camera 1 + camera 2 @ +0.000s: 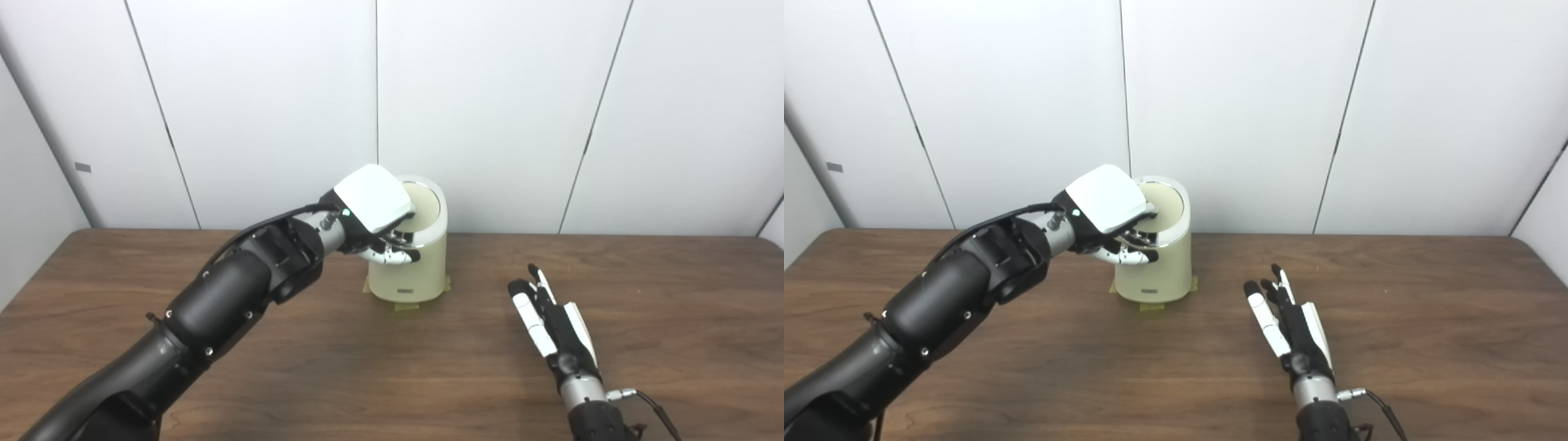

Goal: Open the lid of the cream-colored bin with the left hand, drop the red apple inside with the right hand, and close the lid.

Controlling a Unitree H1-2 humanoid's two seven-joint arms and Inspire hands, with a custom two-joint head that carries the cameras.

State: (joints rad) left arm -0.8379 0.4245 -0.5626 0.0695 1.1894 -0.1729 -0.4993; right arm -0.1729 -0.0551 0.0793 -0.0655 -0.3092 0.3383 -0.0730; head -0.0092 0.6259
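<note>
Here, left hand (373, 205) sits at near-left rim of cream bin (409, 269), fingers (392, 256) curled over rim edge, touching it; whether they grip lid (422, 205) cannot tell. Lid looks down or nearly so. Bin upright, mid-table (392, 367), far nearer left hand. Right hand (551, 318) hovers above table right of bin, fingers straight, apart, empty. No red apple visible; likely already inside.

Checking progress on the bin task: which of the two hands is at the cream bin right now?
The left hand, raised against the bin's rim; the right hand hovers above the table, apart from it.
</note>
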